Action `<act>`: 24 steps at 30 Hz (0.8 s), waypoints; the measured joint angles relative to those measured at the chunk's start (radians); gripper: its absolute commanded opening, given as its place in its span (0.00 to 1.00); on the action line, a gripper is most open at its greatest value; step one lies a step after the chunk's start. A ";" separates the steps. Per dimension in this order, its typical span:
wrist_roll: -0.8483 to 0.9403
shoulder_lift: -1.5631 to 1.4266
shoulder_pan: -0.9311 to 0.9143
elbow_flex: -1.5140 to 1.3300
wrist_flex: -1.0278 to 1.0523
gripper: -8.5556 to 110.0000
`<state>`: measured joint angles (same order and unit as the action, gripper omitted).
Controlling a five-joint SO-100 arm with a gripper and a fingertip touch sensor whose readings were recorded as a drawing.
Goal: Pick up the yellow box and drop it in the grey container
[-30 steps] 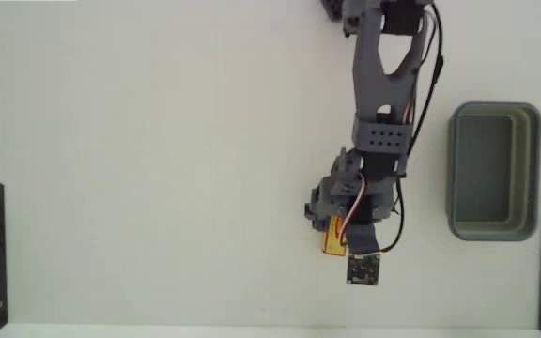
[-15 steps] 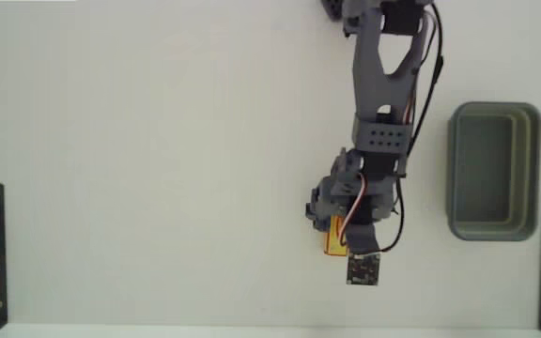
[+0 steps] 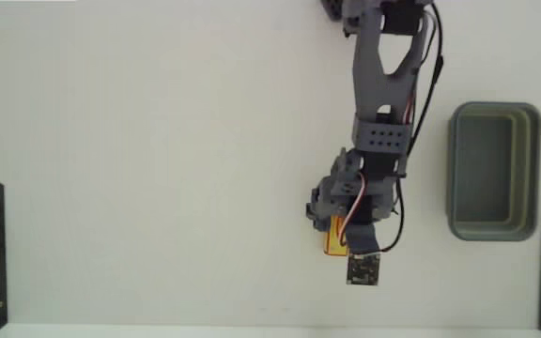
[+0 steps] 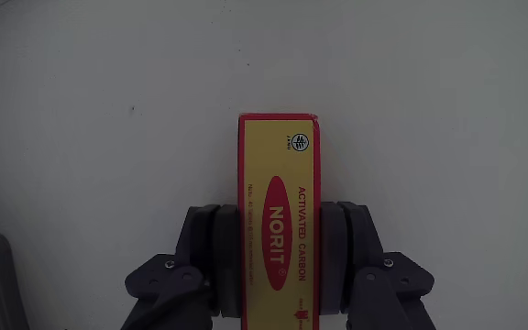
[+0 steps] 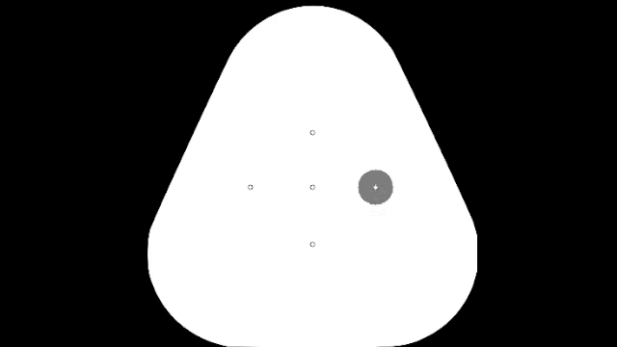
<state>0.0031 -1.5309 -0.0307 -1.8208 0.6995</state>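
Two dark fingers press against the long sides of the yellow box, so the gripper is clamped on it. In the wrist view the box runs from 6 o'clock toward 12 o'clock, its far end sticking out past the fingertips over the white table. In the fixed view the box shows under the arm, with the grey container well apart at about 3 o'clock.
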 measured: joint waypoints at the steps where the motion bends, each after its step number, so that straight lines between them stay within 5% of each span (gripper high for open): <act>1: 0.000 0.000 0.000 0.000 0.000 0.43; 24: 0.000 0.002 -0.002 0.250 0.301 0.43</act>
<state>0.0031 -1.5294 -0.0322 -1.5708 1.0002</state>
